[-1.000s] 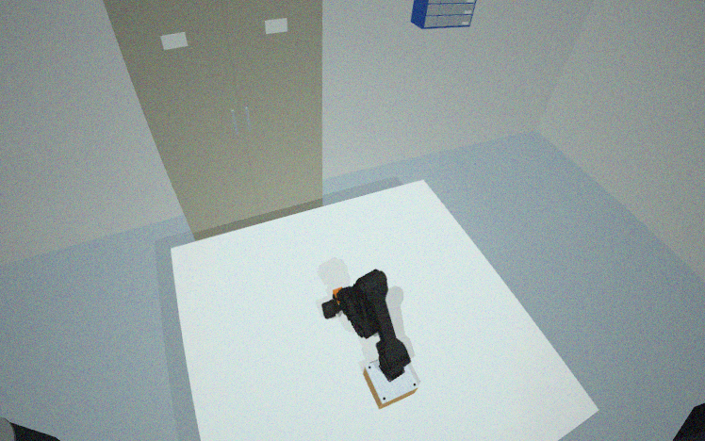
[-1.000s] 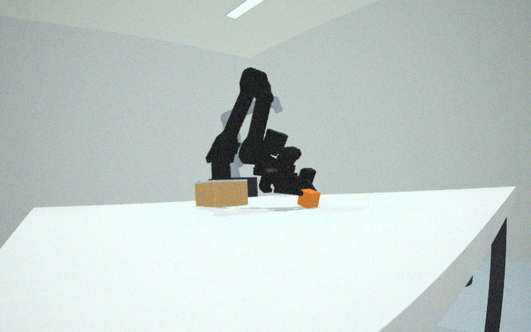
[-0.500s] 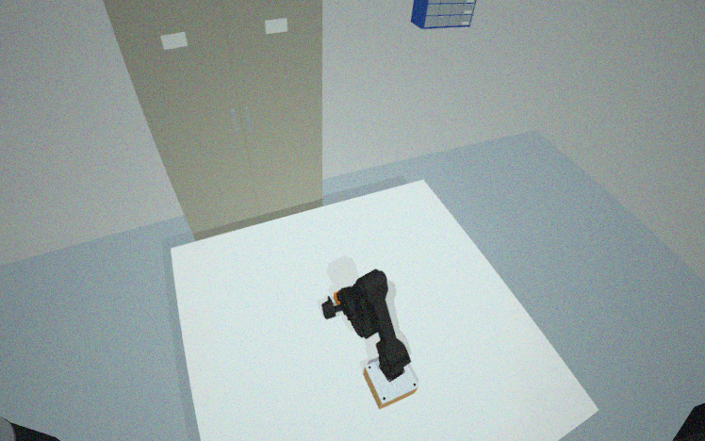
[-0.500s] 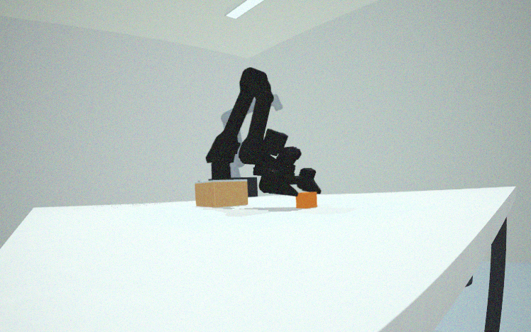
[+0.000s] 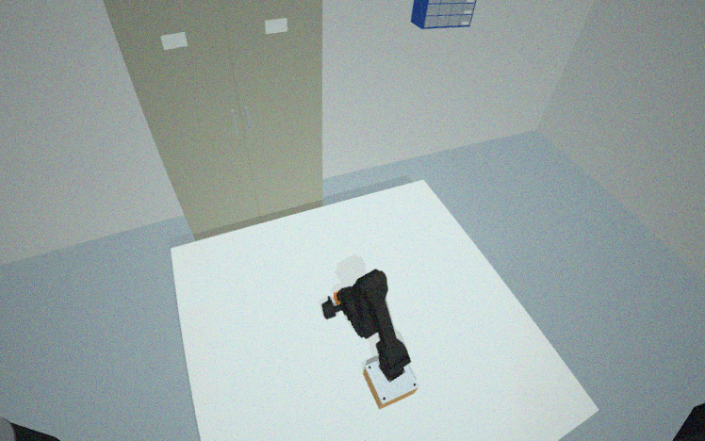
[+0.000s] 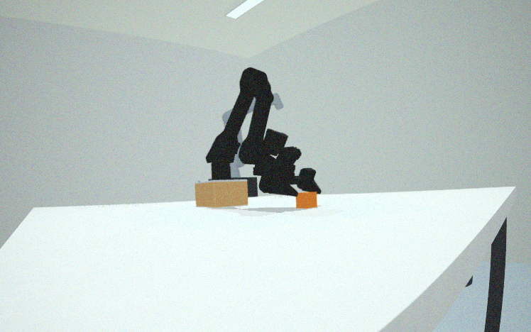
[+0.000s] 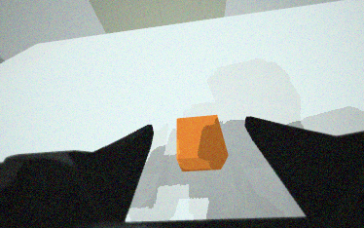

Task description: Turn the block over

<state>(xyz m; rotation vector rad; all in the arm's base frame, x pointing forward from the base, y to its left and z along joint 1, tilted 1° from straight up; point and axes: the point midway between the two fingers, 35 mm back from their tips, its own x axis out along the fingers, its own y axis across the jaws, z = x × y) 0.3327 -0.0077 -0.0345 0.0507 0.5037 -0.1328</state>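
Observation:
The orange block (image 5: pixel 336 298) (image 6: pixel 306 200) (image 7: pixel 190 138) rests flat on the white table (image 5: pixel 249 322) (image 6: pixel 195 266) (image 7: pixel 97 88). No mark shows on the faces in view; its underside is hidden. My gripper (image 6: pixel 308 193) (image 7: pixel 198 125) is open. In the wrist view the block stands between the two spread fingertips, with a gap on each side. In the exterior view the fingertips are around the level of the block's top. In the top view the arm hides part of the block.
The arm's base stands on a wooden box (image 5: pixel 373 393) (image 6: pixel 221 194) with a pale top plate. A dark box (image 6: pixel 253 186) shows behind it in the exterior view. A tall cabinet (image 5: pixel 280 129) stands beyond the table's far edge.

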